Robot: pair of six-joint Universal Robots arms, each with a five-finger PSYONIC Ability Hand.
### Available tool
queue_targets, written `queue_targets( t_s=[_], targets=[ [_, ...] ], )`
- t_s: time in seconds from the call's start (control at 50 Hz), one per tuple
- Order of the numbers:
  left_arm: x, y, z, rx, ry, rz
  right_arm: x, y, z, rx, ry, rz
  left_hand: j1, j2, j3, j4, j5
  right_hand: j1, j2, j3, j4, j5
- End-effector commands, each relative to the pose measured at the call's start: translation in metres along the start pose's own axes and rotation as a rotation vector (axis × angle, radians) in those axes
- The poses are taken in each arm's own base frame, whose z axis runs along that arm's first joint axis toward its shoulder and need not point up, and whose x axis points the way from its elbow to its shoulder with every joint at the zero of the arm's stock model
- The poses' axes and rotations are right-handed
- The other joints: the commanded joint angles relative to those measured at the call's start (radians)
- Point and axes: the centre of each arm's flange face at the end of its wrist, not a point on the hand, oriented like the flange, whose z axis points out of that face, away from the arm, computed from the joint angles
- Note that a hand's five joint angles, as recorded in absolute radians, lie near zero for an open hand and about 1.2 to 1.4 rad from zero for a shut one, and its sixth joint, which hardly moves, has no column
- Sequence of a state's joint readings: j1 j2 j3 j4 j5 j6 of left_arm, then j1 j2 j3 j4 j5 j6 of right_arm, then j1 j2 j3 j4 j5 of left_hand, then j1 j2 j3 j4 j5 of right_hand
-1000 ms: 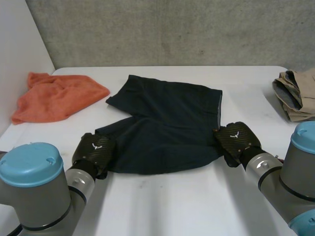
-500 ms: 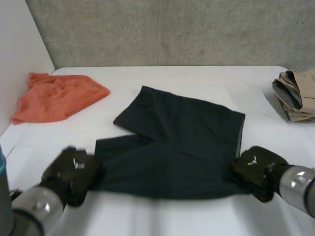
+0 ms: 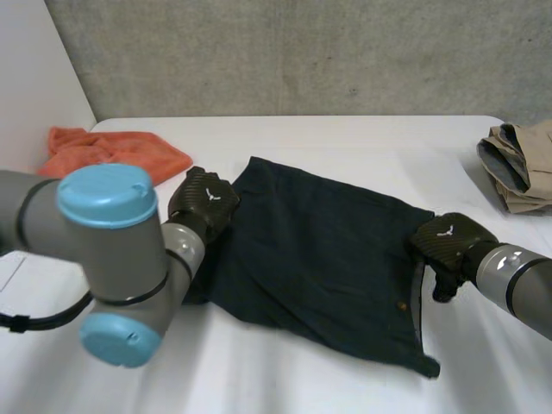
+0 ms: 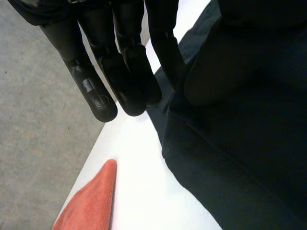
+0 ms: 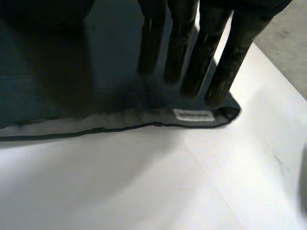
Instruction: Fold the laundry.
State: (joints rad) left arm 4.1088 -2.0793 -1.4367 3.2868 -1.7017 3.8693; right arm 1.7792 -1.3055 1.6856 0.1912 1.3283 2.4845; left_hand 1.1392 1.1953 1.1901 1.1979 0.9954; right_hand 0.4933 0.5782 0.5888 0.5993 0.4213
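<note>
Shorts [image 3: 319,250], dark navy, lie doubled over near the middle of the white table [image 3: 345,138], between the two hands. The left hand [image 3: 203,198] is at the far left corner. In its wrist view the cloth runs between the thumb and the straight fingers [image 4: 103,91], which reads as a pinch on the shorts. The right hand [image 3: 448,241] is at the waistband [image 5: 96,122] on the right edge; it is partly open and does not grip the cloth.

Handling, as judged: light, limp woven cloth with no stiffness of its own, likely to sag and crease between holds. It looks neither fragile nor slippery. The waistband is the firmest part; corners and hems are the proper holds, one per hand.

Markings: one small white label [image 5: 193,115] is sewn into the grey waistband lining near its corner, print too small to read. No other writing found.

An orange towel [image 3: 112,151] and a folded beige garment [image 3: 522,159] lie well apart.
</note>
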Motion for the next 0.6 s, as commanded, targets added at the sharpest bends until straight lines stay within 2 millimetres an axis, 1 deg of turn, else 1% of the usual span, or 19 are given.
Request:
queue_targets(
  t_s=[0.02,0.06,0.1,0.14,0.24,0.26,0.3,0.34,0.4,0.48,0.6],
  targets=[
    [0.003,0.002,-0.003,-0.036,0.019,0.004,0.015,-0.025,-0.031,0.109,0.088,0.169,0.257,0.201,0.206,0.198,0.226,-0.112,-0.197,-0.207,-0.218,-0.214],
    [0.004,0.003,-0.003,-0.041,0.021,0.003,0.015,-0.032,-0.04,0.133,0.091,0.215,0.257,0.201,0.206,0.198,0.226,-0.118,-0.203,-0.213,-0.224,-0.22],
    [0.005,0.004,-0.004,-0.049,0.026,0.005,0.013,-0.042,-0.06,0.155,0.073,0.295,0.257,0.201,0.206,0.198,0.226,-0.138,-0.223,-0.234,-0.244,-0.241],
    [0.005,0.005,-0.005,-0.051,0.028,0.005,0.009,-0.043,-0.068,0.146,0.043,0.329,0.257,0.201,0.206,0.198,0.226,-0.138,-0.223,-0.234,-0.244,-0.241],
    [0.004,0.005,-0.004,-0.054,0.025,0.003,-0.015,-0.034,-0.085,0.069,-0.101,0.422,0.257,0.201,0.206,0.198,0.226,-0.162,-0.247,-0.257,-0.268,-0.264],
    [0.004,0.006,-0.004,-0.055,0.026,0.003,-0.025,-0.031,-0.093,0.054,-0.145,0.442,0.257,0.201,0.206,0.198,0.226,-0.147,-0.232,-0.243,-0.253,-0.25],
    [0.004,0.006,-0.003,-0.056,0.025,0.002,-0.031,-0.029,-0.099,0.048,-0.169,0.454,0.257,0.201,0.206,0.198,0.226,-0.147,-0.232,-0.242,-0.253,-0.25],
    [0.002,0.007,-0.003,-0.058,0.02,-0.001,-0.037,-0.026,-0.103,0.054,-0.178,0.462,0.257,0.201,0.206,0.198,0.226,-0.144,-0.229,-0.24,-0.25,-0.247],
    [0.002,0.007,-0.002,-0.058,0.021,0.0,-0.042,-0.022,-0.103,0.059,-0.179,0.468,0.257,0.201,0.206,0.198,0.226,-0.144,-0.229,-0.24,-0.25,-0.247],
    [0.001,0.007,-0.001,-0.055,0.018,-0.002,-0.048,-0.013,-0.098,0.057,-0.169,0.488,0.257,0.201,0.206,0.198,0.226,-0.144,-0.229,-0.24,-0.25,-0.247],
    [-0.001,0.006,0.001,-0.051,0.01,-0.002,-0.063,0.0,-0.088,0.023,-0.179,0.485,0.257,0.201,0.206,0.198,0.226,-0.141,-0.226,-0.237,-0.247,-0.244]
  ],
)
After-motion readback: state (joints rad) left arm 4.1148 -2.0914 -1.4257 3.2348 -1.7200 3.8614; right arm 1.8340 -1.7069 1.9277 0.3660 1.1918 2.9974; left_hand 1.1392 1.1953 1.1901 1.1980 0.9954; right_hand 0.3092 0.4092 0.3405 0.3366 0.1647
